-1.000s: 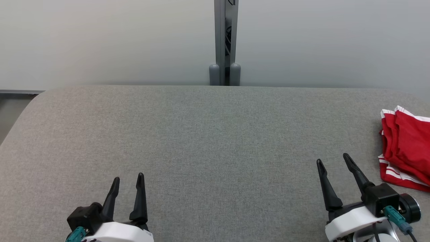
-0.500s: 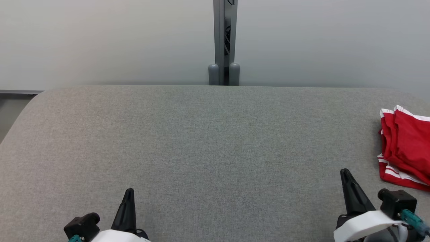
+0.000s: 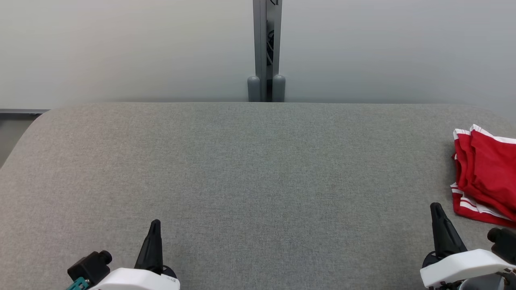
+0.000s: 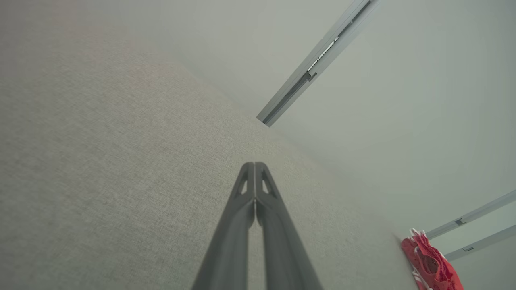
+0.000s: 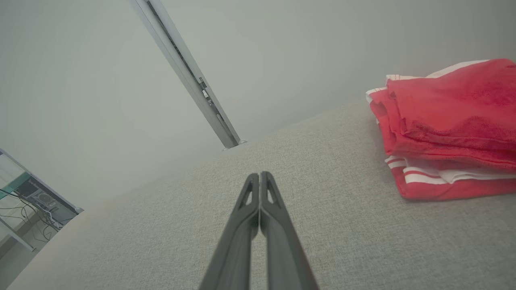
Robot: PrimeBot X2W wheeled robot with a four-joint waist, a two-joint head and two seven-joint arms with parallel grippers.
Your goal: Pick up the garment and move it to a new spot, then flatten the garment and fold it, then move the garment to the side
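**Head view.** Noted folded red fabric garment with white stripes point(image 3: 485, 173) lying at far right edge of flat grey woven-fabric tabletop point(image 3: 258, 169). Noted left gripper point(image 3: 155, 224) at lower left, two dark fingers pressed into one point, gripping nothing. Same for right gripper point(image 3: 436, 207) at lower right, near garment's front corner but apart from it. Logged grey metal post point(image 3: 266, 48) upright against pale wall behind far table edge.

**Left wrist view.** Confirmed left gripper point(image 4: 254, 164) fully closed, empty, above tabletop; garment point(image 4: 431, 266) well apart, at lower right.

**Right wrist view.** Confirmed right gripper point(image 5: 259, 174) fully closed, empty; garment point(image 5: 443, 121) near, to upper right, resting on tabletop, untouched.
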